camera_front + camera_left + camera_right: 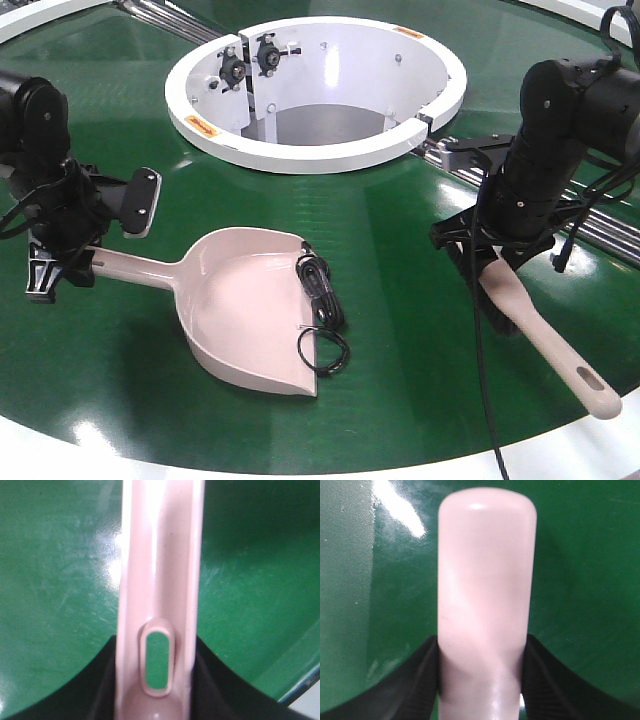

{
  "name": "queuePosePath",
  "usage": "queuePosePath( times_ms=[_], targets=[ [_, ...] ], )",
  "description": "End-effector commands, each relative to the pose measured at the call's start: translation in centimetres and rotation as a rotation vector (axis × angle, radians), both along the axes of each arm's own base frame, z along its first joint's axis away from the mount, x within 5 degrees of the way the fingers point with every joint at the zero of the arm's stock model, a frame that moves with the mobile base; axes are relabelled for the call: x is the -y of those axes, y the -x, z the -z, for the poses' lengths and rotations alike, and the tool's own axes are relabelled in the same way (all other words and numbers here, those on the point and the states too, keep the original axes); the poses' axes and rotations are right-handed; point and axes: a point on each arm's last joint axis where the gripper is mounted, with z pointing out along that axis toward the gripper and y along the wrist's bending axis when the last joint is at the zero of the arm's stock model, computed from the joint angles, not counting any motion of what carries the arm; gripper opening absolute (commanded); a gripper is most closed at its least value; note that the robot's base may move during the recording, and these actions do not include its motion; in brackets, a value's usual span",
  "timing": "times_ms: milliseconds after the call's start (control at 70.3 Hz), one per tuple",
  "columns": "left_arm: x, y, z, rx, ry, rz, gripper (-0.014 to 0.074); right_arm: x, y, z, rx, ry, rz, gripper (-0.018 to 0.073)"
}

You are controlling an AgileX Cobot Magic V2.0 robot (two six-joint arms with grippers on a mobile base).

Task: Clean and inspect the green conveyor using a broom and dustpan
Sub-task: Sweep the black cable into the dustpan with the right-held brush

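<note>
Dustpan point(245, 300) lies flat on the green conveyor point(400, 270), just in front of the white ring opening point(310, 150), with a coiled black cable point(322, 300) partly in its scoop. Left gripper point(70, 262) is clenched on the dustpan's handle end. Broom point(545, 340) sits well to the right, clamped near its head by the right gripper point(490, 262).

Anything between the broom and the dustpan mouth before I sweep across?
The stretch of green conveyor between the broom and the dustpan is mostly bare. Only a coiled black cable lies along the dustpan's front edge, partly inside the mouth, on the side facing the broom.
</note>
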Motion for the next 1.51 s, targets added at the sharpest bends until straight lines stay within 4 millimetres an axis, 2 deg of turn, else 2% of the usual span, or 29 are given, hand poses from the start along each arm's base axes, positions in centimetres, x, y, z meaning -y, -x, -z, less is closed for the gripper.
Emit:
queuePosePath(
  times_ms=[0, 270, 469, 611, 1038, 1493],
  targets=[
    [0.5, 0.3, -2.6, 0.089, 0.048, -0.005, -0.0006, 0.3, 0.9, -2.7, 0.033, 0.002, -0.010, -0.0004],
    [0.5, 0.3, -2.6, 0.089, 0.048, -0.005, -0.0006, 0.2, 0.9, -2.7, 0.042, -0.011, -0.011, -0.0004],
    [0.5, 0.3, -2.6, 0.089, 0.048, -0.005, -0.0006, -0.4, 0.9, -2.6, 0.019, -0.089, 0.072, -0.0004],
    [0.5, 0.3, -2.5, 0.087, 0.048, -0.005, -0.0006, -1.2, 0.5, -1.4, -0.025, -0.142, 0.082, -0.0004],
    [0.5, 0.4, -2.5, 0.086, 0.048, -0.005, -0.0006, -6.7, -1.5, 1.0, -0.067, -0.154, -0.005, -0.0004],
    [0.5, 0.4, -2.5, 0.084, 0.047, -0.006, -0.0006, -13.2, -2.4, 3.4, -0.116, -0.250, -0.095, -0.0004]
  ],
)
